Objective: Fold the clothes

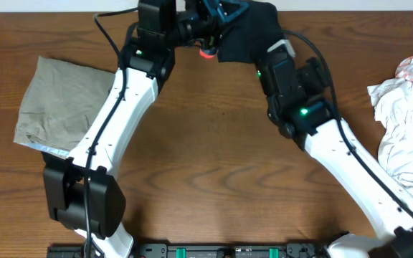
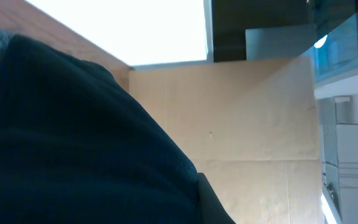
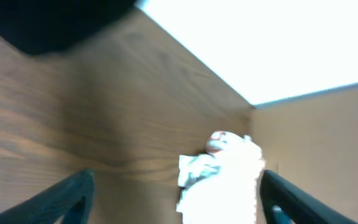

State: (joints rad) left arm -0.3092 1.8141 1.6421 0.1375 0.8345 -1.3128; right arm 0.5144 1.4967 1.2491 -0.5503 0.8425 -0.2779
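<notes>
A dark navy garment [image 1: 253, 30] hangs in the air over the table's far edge, top centre. My left gripper [image 1: 219, 13] is shut on its left part. The cloth [image 2: 73, 143] fills the lower left of the left wrist view, with only one finger tip [image 2: 211, 200] showing beside it. My right gripper [image 3: 176, 199] is open and empty. Its wrist sits just right of and below the navy garment in the overhead view. A corner of that garment [image 3: 55, 22] shows at the top left of the right wrist view.
A folded olive-grey garment [image 1: 57, 102] lies flat at the left. A pile of crumpled white clothes [image 1: 407, 122] sits at the right edge and also shows in the right wrist view [image 3: 225, 177]. A small red item [image 1: 206, 51] is below the left gripper.
</notes>
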